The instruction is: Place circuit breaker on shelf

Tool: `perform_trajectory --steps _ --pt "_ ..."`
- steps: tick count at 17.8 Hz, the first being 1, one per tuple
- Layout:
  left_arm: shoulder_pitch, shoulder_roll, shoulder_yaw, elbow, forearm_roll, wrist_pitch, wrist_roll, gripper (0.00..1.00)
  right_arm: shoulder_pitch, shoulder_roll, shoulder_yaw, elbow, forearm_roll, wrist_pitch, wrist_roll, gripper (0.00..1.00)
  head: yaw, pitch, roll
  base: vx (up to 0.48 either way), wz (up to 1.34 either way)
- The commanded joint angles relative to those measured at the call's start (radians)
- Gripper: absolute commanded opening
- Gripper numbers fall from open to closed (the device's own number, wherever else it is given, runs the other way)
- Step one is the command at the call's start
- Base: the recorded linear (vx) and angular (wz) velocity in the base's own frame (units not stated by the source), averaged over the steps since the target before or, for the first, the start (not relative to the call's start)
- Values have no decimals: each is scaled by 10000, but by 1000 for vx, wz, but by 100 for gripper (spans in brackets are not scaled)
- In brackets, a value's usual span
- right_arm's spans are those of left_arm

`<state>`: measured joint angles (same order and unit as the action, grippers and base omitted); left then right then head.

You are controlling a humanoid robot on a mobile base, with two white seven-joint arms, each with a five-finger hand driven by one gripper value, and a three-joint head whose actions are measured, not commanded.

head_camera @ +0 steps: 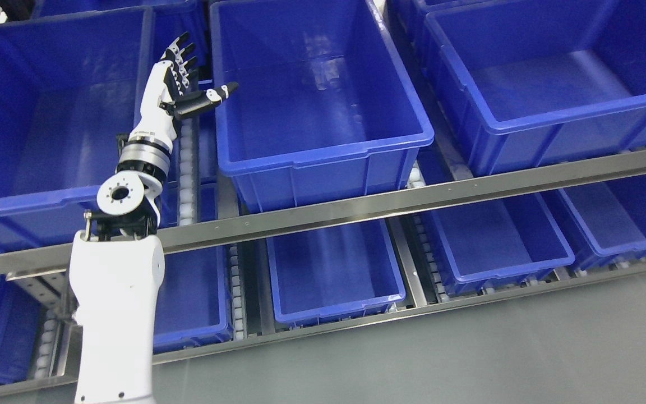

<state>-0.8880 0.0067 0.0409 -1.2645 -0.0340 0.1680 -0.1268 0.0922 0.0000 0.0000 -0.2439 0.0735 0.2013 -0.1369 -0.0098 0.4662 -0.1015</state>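
At the far left sits a large blue plastic bin [48, 118] on the upper level of the steel-railed roller shelf [356, 210]. Just right of it, the white-and-black left robot hand [180, 78] is raised above the gap between bins, fingers spread and thumb out, holding nothing. Right again stands the middle blue plastic bin [312, 112], which looks empty. No circuit breaker shows anywhere. Judging by this, either the release is done or the pick has not begun; next, the arm must draw clear.

Glossy blue plastic bins [323, 151] sit on a brushed silver metal shelf rail [413, 205]; the floor [525, 348] is matt grey.
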Motion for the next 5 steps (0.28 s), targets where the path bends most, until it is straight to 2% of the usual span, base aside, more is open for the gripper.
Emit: perform_trajectory --steps 1,5 --pt "1470 107 -853 -3876 539 -314 10 99 -1 -175 199 0 -14 -1230 19 100 0 0 0 -132 213" --pt "1823 107 -1237 -3876 539 -330 71 99 -1 -175 199 0 1 -1215 19 100 0 0 0 -78 147"
